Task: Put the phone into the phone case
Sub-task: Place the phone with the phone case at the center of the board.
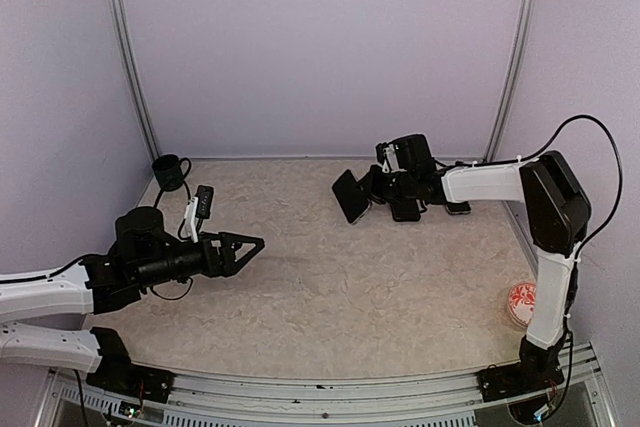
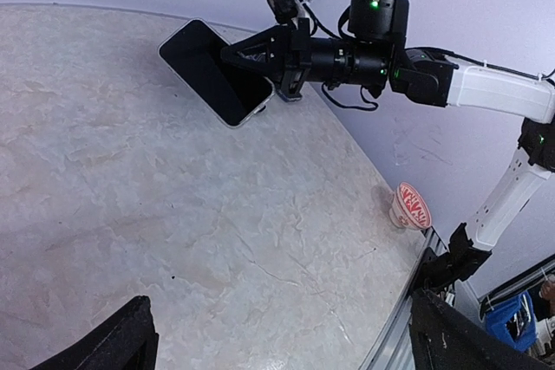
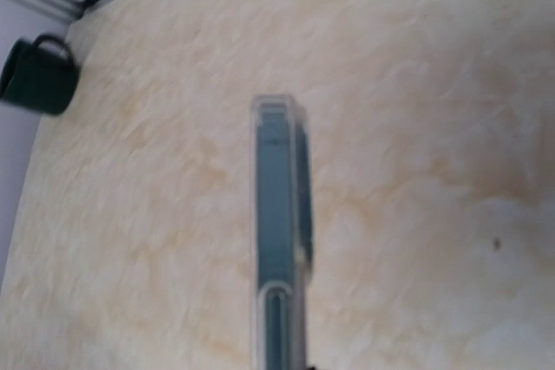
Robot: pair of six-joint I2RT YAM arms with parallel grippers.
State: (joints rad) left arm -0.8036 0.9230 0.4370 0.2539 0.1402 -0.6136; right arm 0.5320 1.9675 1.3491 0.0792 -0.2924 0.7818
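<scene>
Nearest you, the left pincer (image 1: 245, 253) hangs with jaws wide apart at lower left, while the right pincer (image 1: 367, 193) clamps the phone (image 1: 349, 197), tilted at upper centre; judge it stiff, slick and breakable, so grip its long edges.

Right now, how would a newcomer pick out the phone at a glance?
Look to the back of the table, just right of centre, where the white right arm reaches in. The right gripper is shut on the phone, held above the tabletop. It is flat, black and lifted; the dark mug and the red-and-white cup are round and standing.
</scene>
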